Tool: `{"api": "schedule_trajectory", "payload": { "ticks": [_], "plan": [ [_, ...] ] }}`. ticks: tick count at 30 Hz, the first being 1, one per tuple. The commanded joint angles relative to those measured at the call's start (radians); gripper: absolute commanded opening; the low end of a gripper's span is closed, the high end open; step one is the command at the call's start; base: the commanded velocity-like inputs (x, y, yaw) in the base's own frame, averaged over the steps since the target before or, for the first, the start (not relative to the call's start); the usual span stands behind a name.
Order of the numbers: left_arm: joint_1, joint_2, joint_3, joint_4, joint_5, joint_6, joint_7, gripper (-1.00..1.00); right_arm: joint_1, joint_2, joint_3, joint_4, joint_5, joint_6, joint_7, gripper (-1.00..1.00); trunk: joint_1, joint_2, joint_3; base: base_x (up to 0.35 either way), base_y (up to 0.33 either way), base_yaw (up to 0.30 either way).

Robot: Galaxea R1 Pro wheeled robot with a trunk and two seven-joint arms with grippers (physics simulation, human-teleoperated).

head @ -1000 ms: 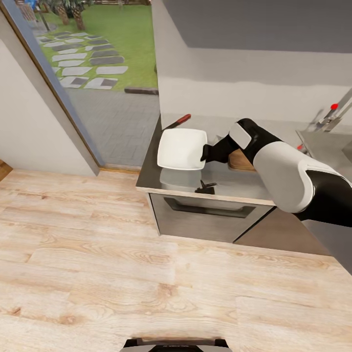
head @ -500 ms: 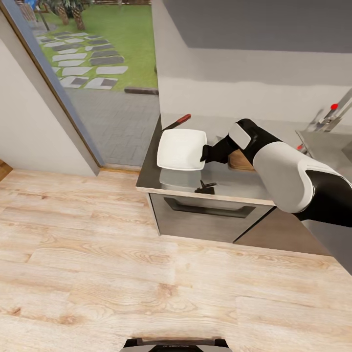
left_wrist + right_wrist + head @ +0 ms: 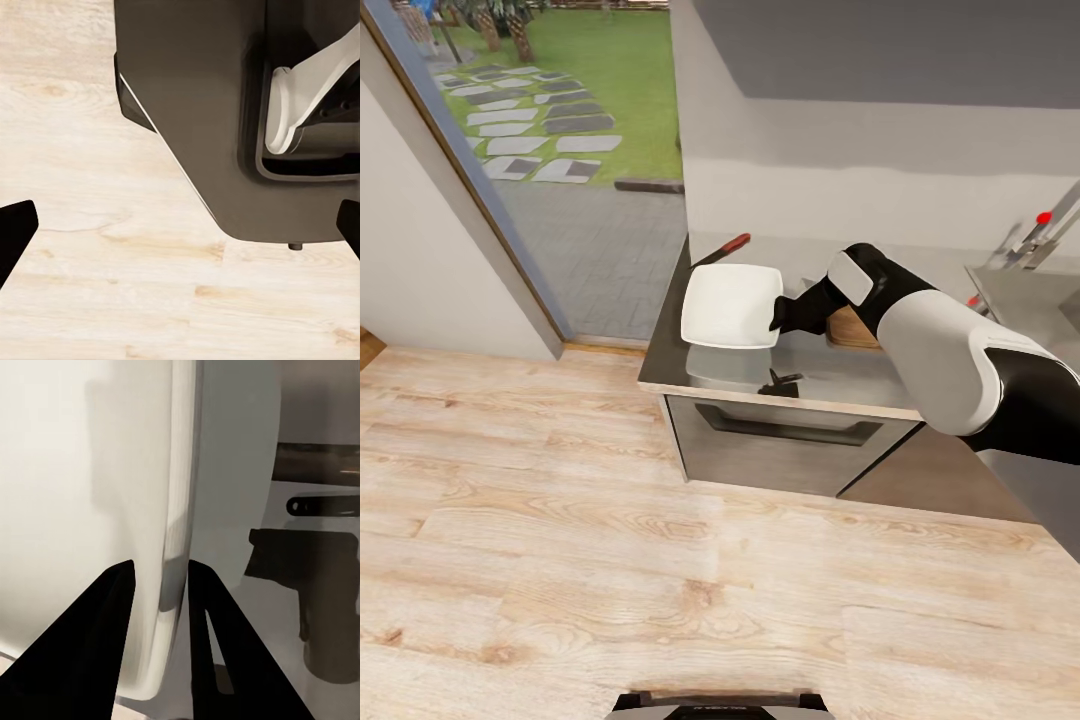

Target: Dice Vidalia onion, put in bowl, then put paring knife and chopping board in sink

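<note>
Head view: my right tool [image 3: 778, 316] grips the right rim of the shallow white squarish bowl [image 3: 728, 304] on the glossy grey counter [image 3: 830, 372]; red-handled paring knife [image 3: 724, 248] lies behind it, brown wooden chopping board [image 3: 848, 331] beside my wrist. No legible writing.
Left wrist: my left tool [image 3: 180, 232] spread wide above pale wood floor [image 3: 90, 202].
Right wrist: fingertips [image 3: 112, 607] straddle the bowl's rim [image 3: 178, 510].

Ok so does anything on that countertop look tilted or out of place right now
Yes: the bowl looks tipped rather than sitting flat, its rim pinched between the right hand fingers. The paring knife lies behind it at the countertop edge, away from the chopping board.
</note>
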Motion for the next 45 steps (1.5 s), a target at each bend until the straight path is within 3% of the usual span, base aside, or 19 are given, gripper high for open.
{"api": "schedule_trajectory", "payload": {
  "ticks": [1,28,45],
  "plan": [
    [0.001,0.000,-0.009,-0.002,0.009,-0.001,0.003,1.00,0.000,0.000,-0.002,-0.001,-0.009,0.004,-0.001,-1.00,0.001,-0.002,-0.001,0.000,0.000,0.000],
    [0.001,0.000,-0.008,-0.002,0.009,-0.001,0.003,1.00,0.000,0.000,-0.003,-0.004,-0.011,0.004,-0.001,-1.00,0.001,-0.002,-0.001,0.000,0.000,0.000],
    [-0.001,-0.001,-0.007,-0.003,0.009,-0.001,0.003,1.00,0.000,0.002,-0.011,-0.055,-0.043,0.008,-0.002,-1.00,0.001,-0.002,-0.001,0.000,0.000,0.000]
  ]
}}
